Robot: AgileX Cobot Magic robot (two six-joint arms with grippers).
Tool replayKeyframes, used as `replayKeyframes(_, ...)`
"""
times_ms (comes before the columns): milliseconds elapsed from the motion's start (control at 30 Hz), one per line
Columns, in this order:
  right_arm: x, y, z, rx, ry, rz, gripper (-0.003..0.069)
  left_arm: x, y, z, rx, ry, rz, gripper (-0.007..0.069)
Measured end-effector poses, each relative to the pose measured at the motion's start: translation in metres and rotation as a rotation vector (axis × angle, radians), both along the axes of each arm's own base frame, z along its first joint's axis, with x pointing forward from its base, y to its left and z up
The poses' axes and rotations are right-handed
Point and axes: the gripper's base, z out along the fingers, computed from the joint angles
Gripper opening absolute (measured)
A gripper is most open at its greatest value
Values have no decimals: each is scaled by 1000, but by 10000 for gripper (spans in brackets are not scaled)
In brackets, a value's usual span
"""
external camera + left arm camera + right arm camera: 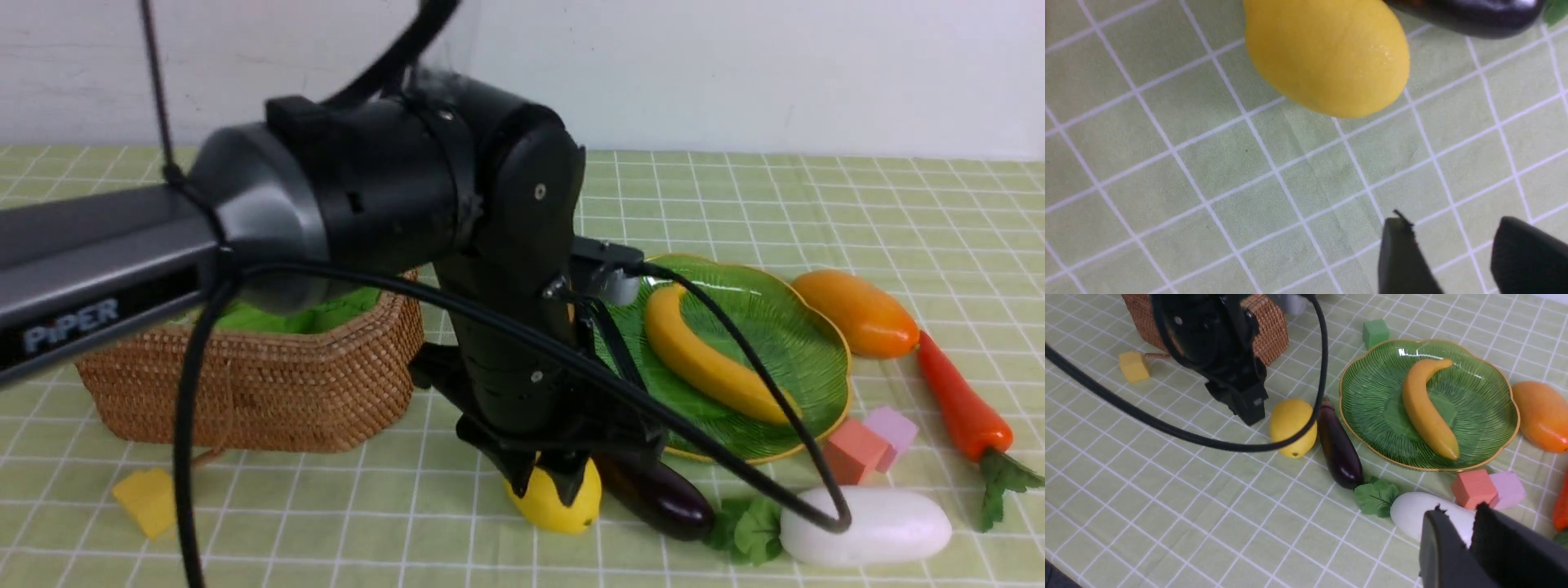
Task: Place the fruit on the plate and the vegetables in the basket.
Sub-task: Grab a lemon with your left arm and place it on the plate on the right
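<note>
Left arm reaches low over the near table (pixel 816 196), left gripper (pixel 1453 228) at the lemon (pixel 555 502). The wrist view shows its fingers parted with only cloth between them and the lemon clear of the tips, so the gripper is released, not gripping. The likely aim is a grasp on the lemon, the nearest fruit off the plate (pixel 816 359). The eggplant (pixel 657 494) lies just beside the lemon, perhaps touching. That crowds one side, so a finger could nudge the eggplant or roll the lemon away. The banana (pixel 710 359) lies across the plate, so one fruit is done. The mango (pixel 857 314) sits on the cloth against the plate's far rim, not yet in. The carrot (pixel 963 404) and radish (pixel 869 527) lie on the table on the right, well apart from the basket (pixel 261 392), which stands on the left. The arm hides the basket's inside, and no gourd shows anywhere. Red block (pixel 853 449) and pink block (pixel 891 426) touch each other by the plate's near edge, yellow block (pixel 147 500) in front of the basket — none of them are task items. The right gripper (pixel 1472 526) hangs off to the side, fingers drawn together on nothing, probably waiting its turn on the vegetables.
</note>
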Motion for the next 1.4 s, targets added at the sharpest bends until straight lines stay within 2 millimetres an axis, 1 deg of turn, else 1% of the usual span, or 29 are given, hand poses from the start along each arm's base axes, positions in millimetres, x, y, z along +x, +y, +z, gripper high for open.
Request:
replayKeyframes(33, 0, 0, 0, 0, 0, 0, 128, 2, -2, -5, 7, 12, 15, 379)
replayKeyframes(67, 0, 0, 0, 0, 0, 0, 129, 4, -4, -12, 13, 26, 42, 443)
replayKeyframes(100, 0, 0, 0, 0, -2, 0, 130, 7, -6, -19, 15, 36, 83, 527)
replayKeyframes(133, 0, 0, 0, 0, -2, 0, 131, 10, -8, -24, 12, 37, 119, 580)
replayKeyframes(200, 0, 0, 0, 0, -2, 0, 132, 17, -12, -35, 7, 22, 178, 638)
replayKeyframes(267, -1, 0, 1, 1, -3, 0, 131, 23, -14, -42, 0, -7, 216, 658)
replayKeyframes(433, -1, 0, 1, 0, -3, 0, 129, 34, -18, -52, -7, -89, 223, 644)
replayKeyframes(567, -1, 0, 1, 0, -3, 0, 129, 41, -18, -60, 25, -131, 233, 605)
replayKeyframes(700, -1, 0, 1, 0, -2, 0, 129, 45, -18, -67, 48, -149, 230, 584)
replayKeyframes(867, -1, 0, 1, 0, -2, 1, 131, 49, -18, -70, 51, -151, 235, 584)
replayKeyframes(1067, -1, 0, 1, 0, -2, 1, 133, 45, -16, -70, 75, -111, 245, 586)
replayKeyframes(1167, -1, 0, 1, -1, -2, 1, 132, 43, -14, -68, 102, -95, 208, 585)
replayKeyframes(1300, -1, 0, 1, -2, -3, 2, 136, 35, -5, -65, 214, -36, 123, 574)
replayKeyframes(1400, -1, 0, 1, -1, -3, 1, 139, 31, 2, -62, 277, 1, 93, 556)
